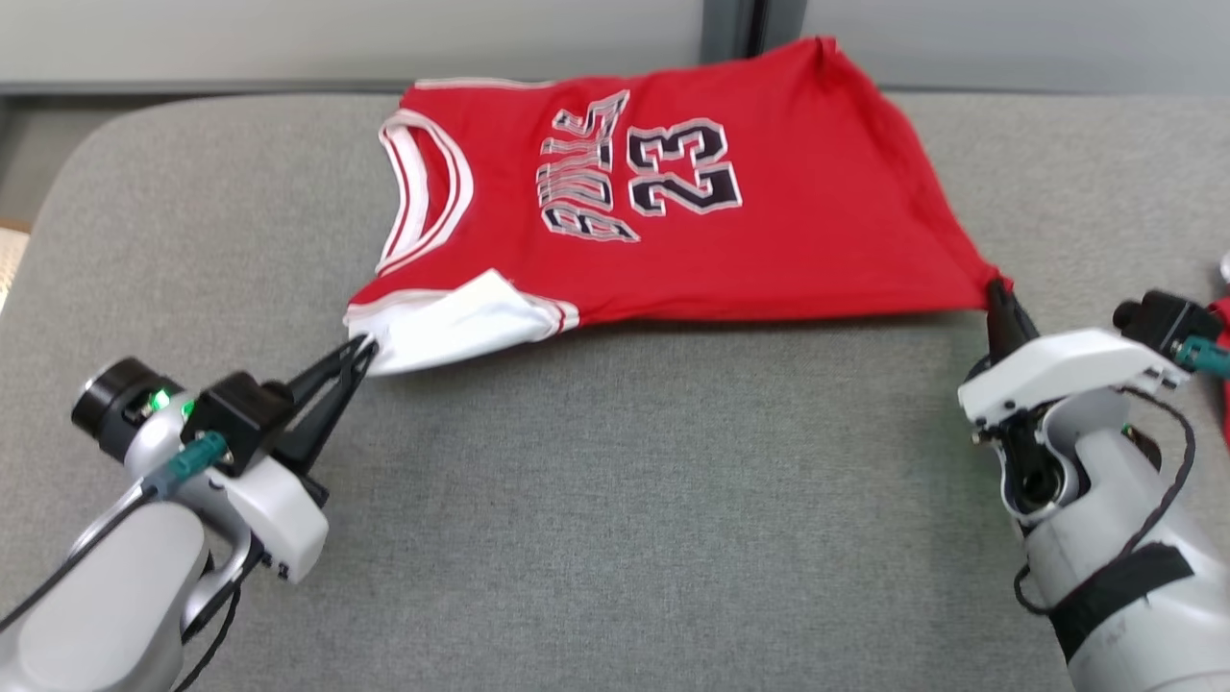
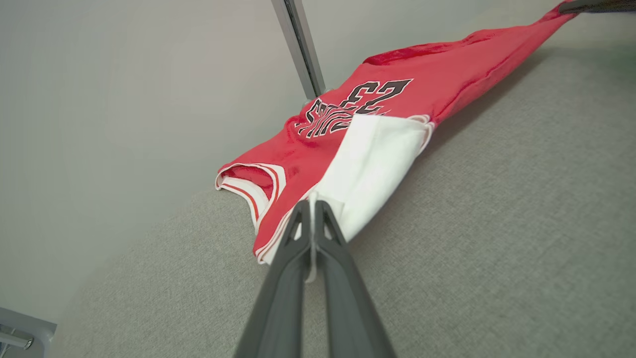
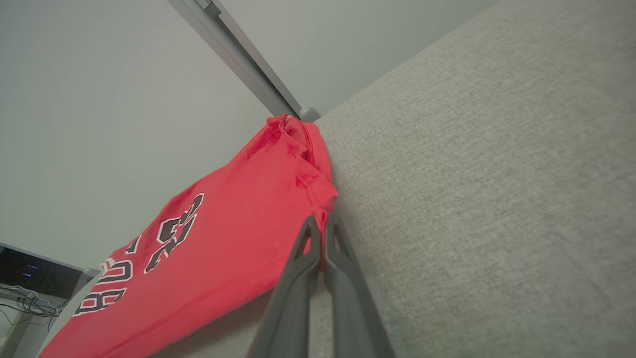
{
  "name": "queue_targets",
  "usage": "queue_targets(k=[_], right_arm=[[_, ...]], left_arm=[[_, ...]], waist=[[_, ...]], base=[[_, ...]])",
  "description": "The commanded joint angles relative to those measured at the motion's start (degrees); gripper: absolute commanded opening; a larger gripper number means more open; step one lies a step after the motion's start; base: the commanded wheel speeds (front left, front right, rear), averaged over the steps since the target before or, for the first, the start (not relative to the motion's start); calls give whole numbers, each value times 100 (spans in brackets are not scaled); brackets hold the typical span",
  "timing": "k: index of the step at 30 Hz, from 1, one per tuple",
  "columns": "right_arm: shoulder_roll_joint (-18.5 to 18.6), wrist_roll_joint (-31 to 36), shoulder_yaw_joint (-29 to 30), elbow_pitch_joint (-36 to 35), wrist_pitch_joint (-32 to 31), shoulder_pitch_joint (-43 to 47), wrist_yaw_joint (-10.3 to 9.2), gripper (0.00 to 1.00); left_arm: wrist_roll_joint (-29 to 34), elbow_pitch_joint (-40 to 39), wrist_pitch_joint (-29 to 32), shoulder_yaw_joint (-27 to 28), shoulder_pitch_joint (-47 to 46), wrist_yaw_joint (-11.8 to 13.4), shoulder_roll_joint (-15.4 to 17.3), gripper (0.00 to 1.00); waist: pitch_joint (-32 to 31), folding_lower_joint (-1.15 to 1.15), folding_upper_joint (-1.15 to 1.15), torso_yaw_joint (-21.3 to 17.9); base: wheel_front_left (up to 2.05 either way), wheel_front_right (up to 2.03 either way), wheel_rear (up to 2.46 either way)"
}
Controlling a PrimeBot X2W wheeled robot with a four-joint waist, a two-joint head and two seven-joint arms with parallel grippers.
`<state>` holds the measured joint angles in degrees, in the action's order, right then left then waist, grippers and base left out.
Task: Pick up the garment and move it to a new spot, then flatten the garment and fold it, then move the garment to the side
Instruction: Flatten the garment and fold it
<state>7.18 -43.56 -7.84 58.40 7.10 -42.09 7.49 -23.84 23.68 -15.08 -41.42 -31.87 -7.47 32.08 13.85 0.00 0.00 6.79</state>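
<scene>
The garment (image 1: 673,211) is a red jersey with short white sleeves, white trim and a dark "23". It is stretched across the far half of the grey padded table (image 1: 596,500), its near edge lifted off the surface. My left gripper (image 1: 365,348) is shut on the white-trimmed shoulder corner, where a short white sleeve sticks out. In the left wrist view the garment (image 2: 397,99) runs away from my left gripper (image 2: 313,204), pinched between the tips. My right gripper (image 1: 997,288) is shut on the red hem corner, and the right wrist view shows the garment (image 3: 213,258) caught in my right gripper (image 3: 322,219).
A pale wall with a dark vertical post (image 1: 735,29) stands behind the table's far edge. A bit of red item (image 1: 1222,356) lies at the far right edge of the table. The near half of the table is bare grey fabric.
</scene>
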Motion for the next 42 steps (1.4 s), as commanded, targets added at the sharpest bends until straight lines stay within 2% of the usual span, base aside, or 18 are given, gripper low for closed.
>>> queue_targets(k=[1, 9, 16, 25, 32, 42], right_arm=[[61, -55, -13, -24, -4, 104, 1, 0], [199, -409, -467, -121, -371, 738, 1, 0], [418, -700, -907, -362, -934, 1247, 1, 0], [1085, -1032, -1597, -1103, -2079, 1768, 1, 0], [1572, -1209, -1819, -1563, -2841, 2013, 0, 0], [1992, -1413, -1747, -1988, -3908, 2357, 0, 0]], left_arm=[[-31, 30, -10, -5, 61, -1, 66, 0], [-84, 222, -10, -657, 472, 1, 274, 0], [-227, 285, -9, -1094, 780, 1, 432, 0], [-833, 201, -6, -1652, 1088, 1, 762, 0], [-1189, -338, 322, -2264, 1021, 1, 1191, 0], [-1785, -1470, 1000, -2961, 891, 0, 1778, 0]], waist=[[-226, 0, 0, -73], [-757, 0, 0, -137], [-1169, 0, 0, -157], [-1477, 0, 0, -115], [-1577, 0, 0, -45], [-1680, 0, 0, -7]], base=[[0, 0, 0], [0, 0, 0], [0, 0, 0], [0, 0, 0], [0, 0, 0], [0, 0, 0]])
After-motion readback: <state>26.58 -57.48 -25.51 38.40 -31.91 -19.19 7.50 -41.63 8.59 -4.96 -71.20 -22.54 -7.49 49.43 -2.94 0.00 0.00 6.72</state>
